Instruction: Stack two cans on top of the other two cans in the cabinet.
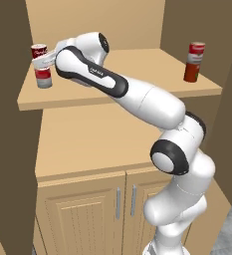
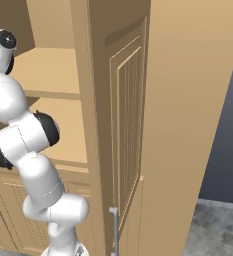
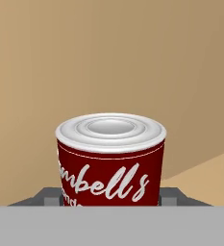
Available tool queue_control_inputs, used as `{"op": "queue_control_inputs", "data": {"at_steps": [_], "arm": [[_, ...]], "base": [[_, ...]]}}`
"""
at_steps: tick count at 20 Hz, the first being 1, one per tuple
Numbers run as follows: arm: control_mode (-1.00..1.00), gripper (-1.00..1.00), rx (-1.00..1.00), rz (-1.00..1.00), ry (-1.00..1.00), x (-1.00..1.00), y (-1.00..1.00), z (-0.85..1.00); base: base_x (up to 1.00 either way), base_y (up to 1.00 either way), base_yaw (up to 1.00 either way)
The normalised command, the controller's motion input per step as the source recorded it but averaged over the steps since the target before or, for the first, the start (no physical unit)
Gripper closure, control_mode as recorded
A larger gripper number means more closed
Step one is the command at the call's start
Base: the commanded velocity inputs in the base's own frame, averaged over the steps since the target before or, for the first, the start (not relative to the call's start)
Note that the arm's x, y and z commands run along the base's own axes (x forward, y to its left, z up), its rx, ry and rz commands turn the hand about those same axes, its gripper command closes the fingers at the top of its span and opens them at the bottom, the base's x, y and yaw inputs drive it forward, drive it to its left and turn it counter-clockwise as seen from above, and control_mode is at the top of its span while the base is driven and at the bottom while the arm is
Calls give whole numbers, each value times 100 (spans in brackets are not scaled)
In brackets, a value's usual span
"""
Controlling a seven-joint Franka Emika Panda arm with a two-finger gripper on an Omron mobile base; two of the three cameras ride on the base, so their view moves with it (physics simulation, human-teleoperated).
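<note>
I am holding the labelled can clenched in my hand: in the hand view both dark finger tips are bracketing its base, one at 8 o'clock and one at 4 o'clock of the can, w/ the silver lid facing up and level.

Location: in the left base view the hand is at the far left of the cabinet shelf, approx. 10 o'clock in the frame. A red-and-grey can is standing directly beneath, and a dark-red labelled top is showing just behind. Cannot tell from this angle whether the held can is already touching the lower one. At 2 o'clock, well apart, a second stack is standing: red-and-grey can on the orange-red can. Judgement: one stack done, second in progress.

Procedure for this step:
1. Keeping the can upright; lid is reading level, so no wrist roll req'd.
2. Centring over the lower can's rim before lowering. Offset = tip risk.
3. Lowering slowly, straight down; avoiding sideways drag, since the lower can is free-standing and prob. slides easily.
4. Releasing only once seated flush.
5. Retracting straight back, away from the brown side wall at 9 o'clock, w/o clipping the stack.
</note>
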Motion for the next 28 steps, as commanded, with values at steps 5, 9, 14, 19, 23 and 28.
{"op": "queue_control_inputs", "data": {"at_steps": [5, 9, 14, 19, 23, 28], "arm": [[-100, 100, 0, 0, 0, 14, 7, 0], [-100, 100, 0, 0, 0, 12, 0, 0], [-100, 100, 0, 0, 0, 0, 0, 0], [-100, 100, 0, 0, -1, -1, 0, 0], [-100, 100, 0, 0, 0, 0, 0, -5], [-100, 100, 0, 0, 0, 1, 0, -12]], "base": [[0, 0, 0], [0, 0, 0], [0, 0, 0], [0, 0, 0], [0, 0, 0], [0, 0, 0]]}}
